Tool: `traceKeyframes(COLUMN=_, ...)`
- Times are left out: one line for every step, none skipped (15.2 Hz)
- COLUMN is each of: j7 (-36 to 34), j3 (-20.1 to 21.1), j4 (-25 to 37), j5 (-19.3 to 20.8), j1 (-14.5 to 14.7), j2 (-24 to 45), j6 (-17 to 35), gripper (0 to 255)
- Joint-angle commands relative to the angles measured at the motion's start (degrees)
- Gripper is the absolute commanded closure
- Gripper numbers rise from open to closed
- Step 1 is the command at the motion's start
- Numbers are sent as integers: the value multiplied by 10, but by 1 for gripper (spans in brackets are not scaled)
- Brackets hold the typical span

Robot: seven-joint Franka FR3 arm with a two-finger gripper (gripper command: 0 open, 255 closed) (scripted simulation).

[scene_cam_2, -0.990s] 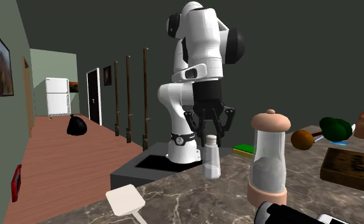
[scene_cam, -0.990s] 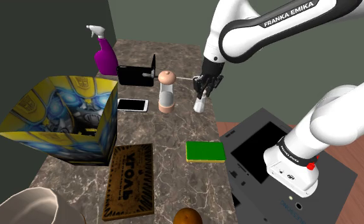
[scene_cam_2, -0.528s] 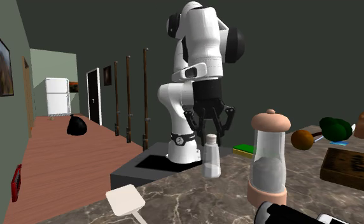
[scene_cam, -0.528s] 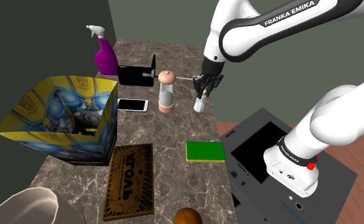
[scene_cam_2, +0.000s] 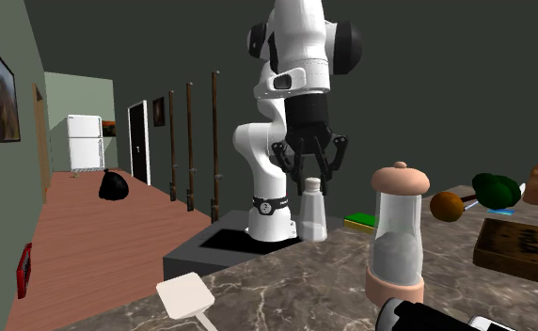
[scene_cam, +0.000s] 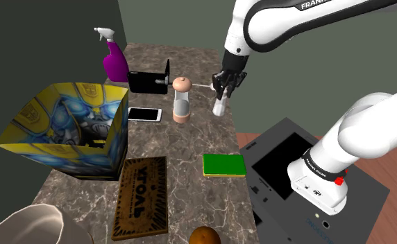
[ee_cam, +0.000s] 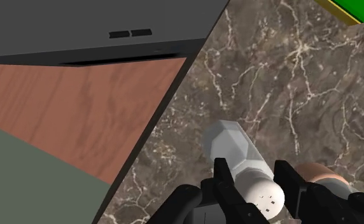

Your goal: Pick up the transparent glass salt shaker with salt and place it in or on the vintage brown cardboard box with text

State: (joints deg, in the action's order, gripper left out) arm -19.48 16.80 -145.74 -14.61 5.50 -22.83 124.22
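Observation:
The small clear salt shaker [scene_cam: 220, 107] with a white cap hangs above the marble counter [scene_cam: 190, 142], near its edge by the stand. My gripper [scene_cam: 225, 87] is shut on its upper part. In the second exterior view the shaker [scene_cam_2: 314, 212] hangs under the gripper [scene_cam_2: 311, 175], its base off the counter. The wrist view has both fingers clasping the shaker [ee_cam: 237, 151] by its cap, gripper [ee_cam: 254, 170]. The flat brown cardboard box with text [scene_cam: 143, 197] lies at the counter's near end, far from the gripper; its box corner [scene_cam_2: 526, 246] shows at the second exterior view's right.
A tall grinder [scene_cam: 181, 100] stands close to the shaker, on the shoulder view's left of it. A green sponge [scene_cam: 224, 165], a phone [scene_cam: 144, 114], a yellow-blue open box [scene_cam: 69, 128], a purple spray bottle [scene_cam: 114, 61] and a black holder [scene_cam: 148, 81] also sit on the counter.
The gripper has risen with the shaker in it; the shaker has left the counter and now hangs a little above it.

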Motion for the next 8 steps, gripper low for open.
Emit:
traceKeyframes(j7=-2, j3=-2, j4=10, j5=1, j1=0, j2=-9, j6=-19, gripper=255)
traceKeyframes(j7=-2, j3=-3, j4=15, j5=2, j1=0, j2=-13, j6=-28, gripper=255)
traceKeyframes(j7=-3, j3=-4, j4=20, j5=3, j1=0, j2=-16, j6=-37, gripper=255)
traceKeyframes(j7=-4, j3=-5, j4=25, j5=3, j1=-1, j2=-20, j6=-45, gripper=255)
traceKeyframes(j7=-4, j3=-6, j4=31, j5=4, j1=-1, j2=-23, j6=-54, gripper=255)
traceKeyframes(j7=-5, j3=-7, j4=36, j5=5, j1=-1, j2=-26, j6=-62, gripper=255)
traceKeyframes(j7=-6, j3=-8, j4=42, j5=6, j1=-1, j2=-29, j6=-70, gripper=255)
traceKeyframes(j7=-7, j3=-9, j4=48, j5=6, j1=-1, j2=-31, j6=-79, gripper=255)
